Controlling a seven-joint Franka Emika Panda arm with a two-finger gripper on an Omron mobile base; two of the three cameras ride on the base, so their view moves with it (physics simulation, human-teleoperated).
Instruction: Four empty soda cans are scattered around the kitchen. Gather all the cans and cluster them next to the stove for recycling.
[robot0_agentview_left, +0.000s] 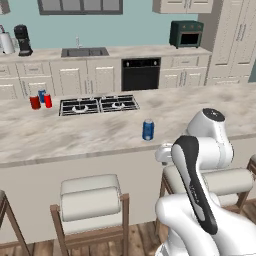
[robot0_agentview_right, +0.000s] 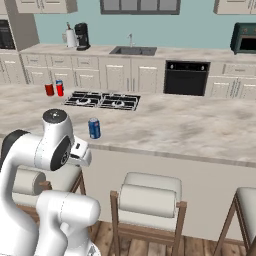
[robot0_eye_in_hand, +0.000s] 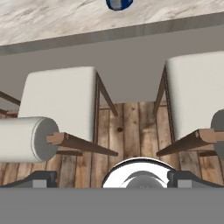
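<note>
Kitchen island counter (robot0_agentview_left: 200, 107) with marbled top, stove (robot0_agentview_left: 98, 105) set flat into it toward the far left end, black grates over silver burners. Three soda cans clustered just left of the stove on the counter: red can (robot0_agentview_left: 34, 102) nearest the left, blue-and-white can (robot0_agentview_left: 41, 95) behind, second red can (robot0_agentview_left: 48, 101) beside it, all upright and close together. Same cluster in right base view, two reds (robot0_agentview_right: 49, 89) (robot0_agentview_right: 60, 89) plainly seen, the blue one hard to make out there. Fourth can, lone blue can (robot0_agentview_left: 148, 129), upright near the front edge of the counter, well apart from the stove and the cluster; same can in right base view (robot0_agentview_right: 94, 128), and a sliver of its bottom at top of hand view (robot0_eye_in_hand: 119, 4). Arm folded low in front of the island, hand pointing down over the stools and wood floor. Gripper (robot0_eye_in_hand: 112, 178) at bottom of hand view, finger tips (robot0_eye_in_hand: 43, 178) dark and set wide apart, nothing between them, holding nothing. Two cushioned stools (robot0_eye_in_hand: 61, 109) below the hand, tucked against the island's side. Back wall: sink (robot0_agentview_left: 84, 51), black oven (robot0_agentview_left: 141, 73), dark green microwave (robot0_agentview_left: 186, 33), coffee maker (robot0_agentview_left: 22, 40), paper-towel roll (robot0_agentview_left: 7, 43).
</note>
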